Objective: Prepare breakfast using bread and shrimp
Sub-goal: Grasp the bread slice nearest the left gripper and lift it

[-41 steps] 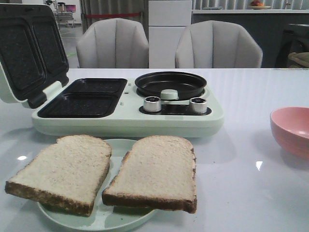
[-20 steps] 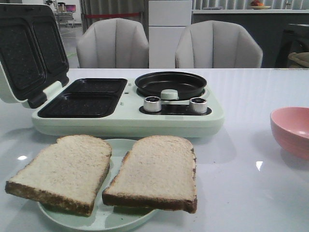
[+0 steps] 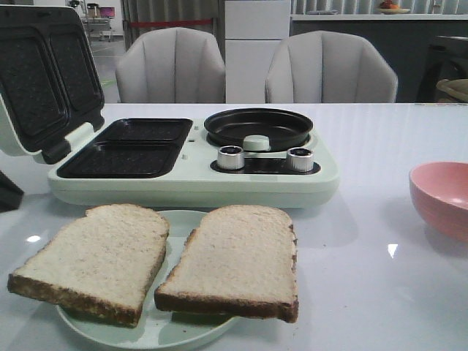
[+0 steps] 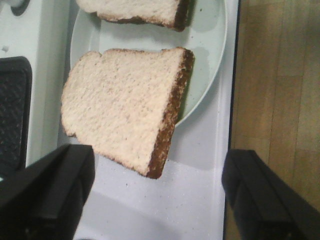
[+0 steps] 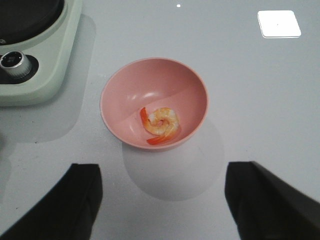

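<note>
Two bread slices, a left one (image 3: 91, 259) and a right one (image 3: 235, 259), lie on a pale green plate (image 3: 175, 333) at the table's near edge. The left slice fills the left wrist view (image 4: 125, 107), the other slice (image 4: 135, 10) beyond it. My left gripper (image 4: 157, 200) is open and empty above the table, beside the left slice; a dark bit of it shows at the front view's left edge (image 3: 9, 191). The shrimp (image 5: 161, 124) lie curled in a pink bowl (image 5: 120, 100), seen at the right in the front view (image 3: 442, 197). My right gripper (image 5: 162, 205) is open and empty, short of the bowl.
A pale green breakfast maker (image 3: 194, 183) stands behind the plate, with its lid (image 3: 44, 73) raised, two dark grill plates (image 3: 131, 146), a round black pan (image 3: 258, 126) and two knobs (image 3: 230, 156). Two grey chairs stand beyond the table. The table's edge and wooden floor (image 4: 275, 75) show beside the plate.
A dark part of my left gripper has come into the front view at the left edge. The bread, bowl and appliance have not moved.
</note>
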You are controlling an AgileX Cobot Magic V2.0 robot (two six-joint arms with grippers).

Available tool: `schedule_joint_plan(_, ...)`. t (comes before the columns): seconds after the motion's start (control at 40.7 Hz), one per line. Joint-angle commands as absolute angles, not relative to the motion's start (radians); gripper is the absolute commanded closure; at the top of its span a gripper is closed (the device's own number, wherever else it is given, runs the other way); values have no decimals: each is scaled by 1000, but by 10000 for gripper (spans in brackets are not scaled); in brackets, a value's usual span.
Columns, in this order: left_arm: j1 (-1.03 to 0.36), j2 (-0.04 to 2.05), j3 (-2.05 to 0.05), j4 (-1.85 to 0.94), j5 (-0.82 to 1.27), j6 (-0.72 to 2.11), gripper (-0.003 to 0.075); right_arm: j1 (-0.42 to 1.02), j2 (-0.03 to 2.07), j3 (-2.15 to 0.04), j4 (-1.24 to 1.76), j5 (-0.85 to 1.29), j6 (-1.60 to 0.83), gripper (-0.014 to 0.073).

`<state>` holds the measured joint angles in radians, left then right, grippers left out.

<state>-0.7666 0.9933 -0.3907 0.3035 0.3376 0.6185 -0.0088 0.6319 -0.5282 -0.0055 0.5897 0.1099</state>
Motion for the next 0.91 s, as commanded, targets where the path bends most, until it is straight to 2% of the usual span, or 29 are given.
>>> schedule_joint_plan(0.0,-775,1077,-442,317,252,592,189,-8,639,-555,-16,511,104,-16)
schedule_joint_plan(0.221,-775,1254,-560,647,420,218,189,-8,639,-555,-16,511,104,-16)
schedule_joint_plan(0.565,-776,1362,-579,886,417,59,190,-8,639,-555,-16,511,104,-16)
schedule_joint_plan(0.885,-776,1415,-579,927,398,59,202,-8,639,-555,-16,511,104,-16)
